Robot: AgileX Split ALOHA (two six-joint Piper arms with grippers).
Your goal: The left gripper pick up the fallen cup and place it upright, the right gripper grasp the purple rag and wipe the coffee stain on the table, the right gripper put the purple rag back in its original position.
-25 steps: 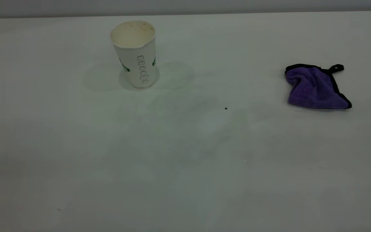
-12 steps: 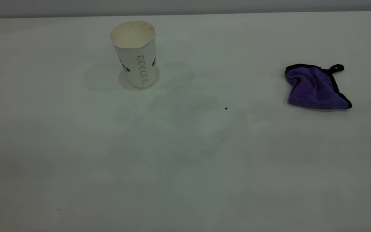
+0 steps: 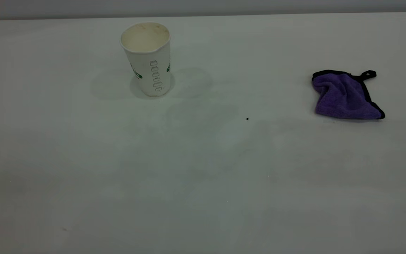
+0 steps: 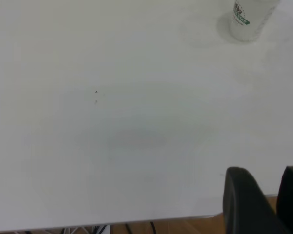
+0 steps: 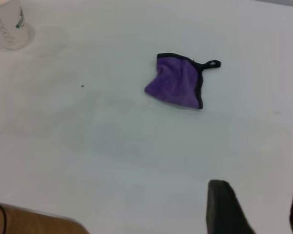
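Both arms of the rig sit pulled back off the work area, out of the exterior view and visible only through their own wrist cameras. The left gripper [image 4: 263, 200] hangs over the near edge of the table [image 3: 203, 197], its two black fingers [image 4: 241, 197] spread apart with open space between them and nothing held. The right gripper [image 5: 256, 207] is likewise poised above the near edge on the right side, its dark fingers [image 5: 224, 204] parted and empty. The cup [image 3: 147, 58], a white textured paper coffee cup with a green band and a column of small printed marks down its side, stands upright toward the far edge, left of centre, its cream interior open to the camera and faintly browned around the rim. The purple rag [image 3: 345, 96] lies crumpled in a loose fold near the right edge, well apart from the cup, black edging showing along its top and right side and a small black loop sticking out from its far corner. Between cup and rag, nearer the middle of the tabletop, a tiny dark speck [image 3: 247, 119] marks the white surface; the area around it shows only faint, dull smears. The left wrist view catches the cup's lower half [image 4: 246, 22], and the right wrist view shows the rag [image 5: 179, 84] lying flat on the table, with the speck [image 5: 82, 87] off to one side.
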